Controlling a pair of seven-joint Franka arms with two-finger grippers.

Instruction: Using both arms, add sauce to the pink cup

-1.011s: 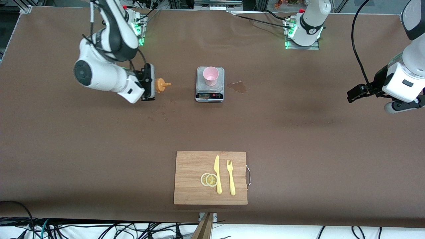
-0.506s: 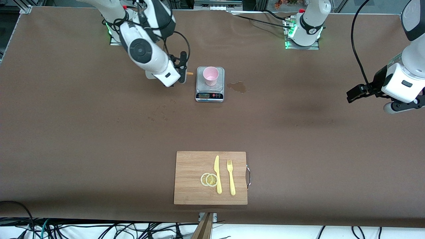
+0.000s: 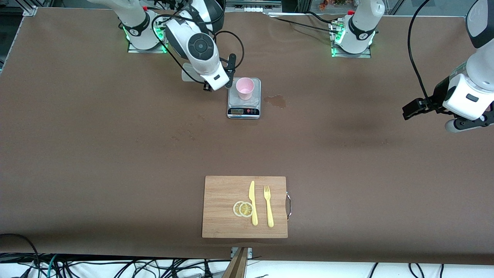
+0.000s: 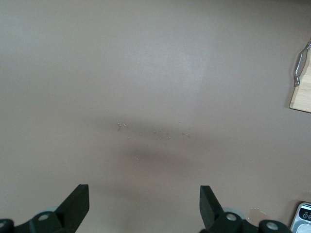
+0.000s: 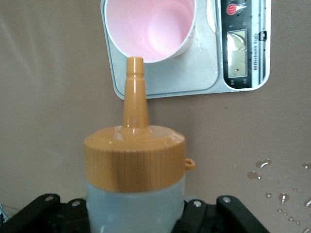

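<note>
Change observed: over the last second the right arm has swung from the right arm's end of the table in to the scale, carrying the sauce bottle (image 5: 134, 170) with it; the left arm has not shifted.
Right gripper (image 3: 227, 73): clenched on the sauce bottle, held in the air just beside the pink cup (image 3: 245, 88), toward the right arm's end of the table.
Bottle attitude: in the right wrist view the orange nozzle (image 5: 134, 92) points at the cup, its tip lined up with the near rim; whether it is over the opening or just short of it cannot be told.
Pink cup: upright on the grey scale (image 3: 244, 102); its inside looks bare, no sauce seen in it.
Left gripper (image 3: 415, 108): released, jaws wide and holding nothing, hovering over bare table toward the left arm's end; this arm waits.
Table surface: a small wet patch (image 3: 276, 101) lies just beside the scale; droplets (image 5: 284, 187) show near it in the right wrist view.
Cutting board (image 3: 220, 193): nearer the front camera, well apart from the scale, untouched.
Meaning for task: the carry looks complete and the pour is not yet started.
Next step, judged: bring the tip over the opening, then squeeze.
Risk, judged: a tip short of the rim would put sauce on the scale.
</note>
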